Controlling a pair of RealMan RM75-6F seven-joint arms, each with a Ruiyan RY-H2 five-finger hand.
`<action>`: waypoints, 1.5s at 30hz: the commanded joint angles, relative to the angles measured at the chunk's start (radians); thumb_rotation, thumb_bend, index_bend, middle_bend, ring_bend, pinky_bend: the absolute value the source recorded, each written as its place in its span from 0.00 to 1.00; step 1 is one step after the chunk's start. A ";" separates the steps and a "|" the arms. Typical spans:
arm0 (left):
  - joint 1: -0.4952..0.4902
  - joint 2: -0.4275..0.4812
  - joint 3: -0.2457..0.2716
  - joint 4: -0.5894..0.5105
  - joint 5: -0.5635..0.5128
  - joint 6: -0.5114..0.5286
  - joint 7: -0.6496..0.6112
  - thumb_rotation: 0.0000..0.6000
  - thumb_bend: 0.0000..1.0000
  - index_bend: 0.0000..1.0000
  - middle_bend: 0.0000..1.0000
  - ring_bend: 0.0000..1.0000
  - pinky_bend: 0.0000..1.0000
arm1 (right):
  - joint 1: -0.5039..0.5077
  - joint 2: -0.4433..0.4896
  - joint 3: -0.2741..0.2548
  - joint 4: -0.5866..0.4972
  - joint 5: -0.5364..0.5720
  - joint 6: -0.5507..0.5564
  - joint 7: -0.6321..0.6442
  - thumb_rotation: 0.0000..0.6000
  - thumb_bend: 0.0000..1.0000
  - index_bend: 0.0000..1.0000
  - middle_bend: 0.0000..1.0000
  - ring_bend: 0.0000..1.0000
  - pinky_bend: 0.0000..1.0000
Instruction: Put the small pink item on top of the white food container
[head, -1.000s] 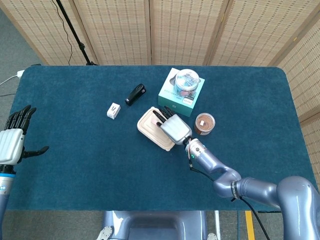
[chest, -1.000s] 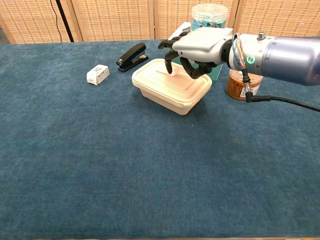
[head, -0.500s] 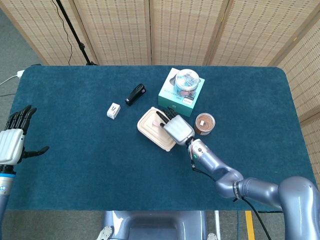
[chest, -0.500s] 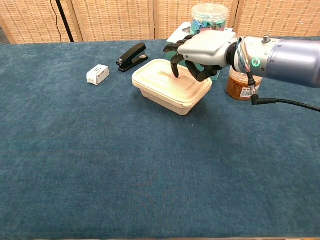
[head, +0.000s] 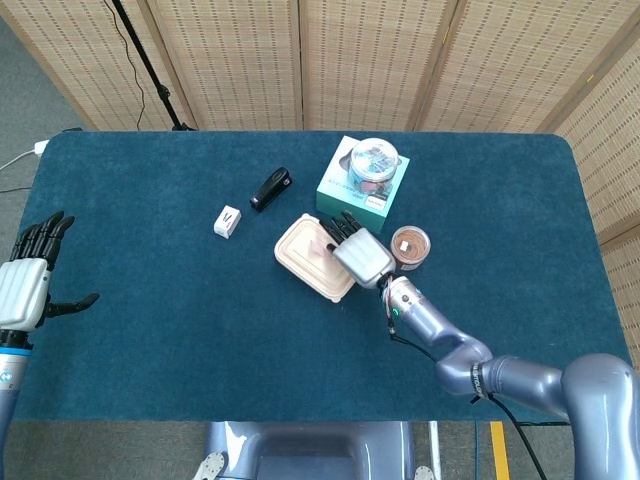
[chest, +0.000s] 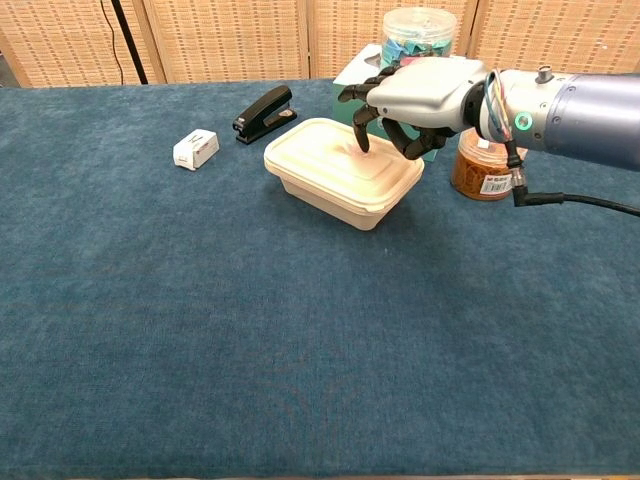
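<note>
The white food container (chest: 335, 180) stands at mid-table, its lid on; the head view shows it too (head: 305, 262). My right hand (chest: 420, 100) hovers over the lid's far right corner with its fingers curled downward and apart, and nothing shows between them. A faint small pink item (head: 323, 247) lies on the lid just left of the fingertips in the head view; in the chest view it blends into the lid. My left hand (head: 25, 285) stays off the table's left edge, fingers spread and empty.
A black stapler (chest: 265, 108) and a small white box (chest: 195, 149) lie left of the container. Behind it stands a teal box (head: 362, 192) with a clear jar (head: 373, 162) on top. A brown jar (chest: 485, 165) stands close to my right wrist.
My right hand has drawn back to the right across the lid. The pink item seen between its fingers a second ago is no longer in them. The left hand has not moved.
</note>
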 joint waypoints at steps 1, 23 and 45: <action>0.001 0.000 0.001 -0.001 0.002 0.000 -0.001 1.00 0.00 0.00 0.00 0.00 0.00 | -0.005 0.006 -0.004 -0.005 0.003 0.002 -0.006 1.00 1.00 0.36 0.00 0.00 0.00; 0.006 0.003 0.001 -0.002 0.011 0.000 -0.006 1.00 0.00 0.00 0.00 0.00 0.00 | -0.028 0.038 -0.003 -0.052 -0.011 0.037 -0.004 1.00 1.00 0.36 0.00 0.00 0.00; 0.007 0.004 0.000 -0.002 0.013 -0.004 -0.009 1.00 0.00 0.00 0.00 0.00 0.00 | -0.016 0.000 0.023 -0.024 -0.031 0.055 0.028 1.00 1.00 0.36 0.00 0.00 0.00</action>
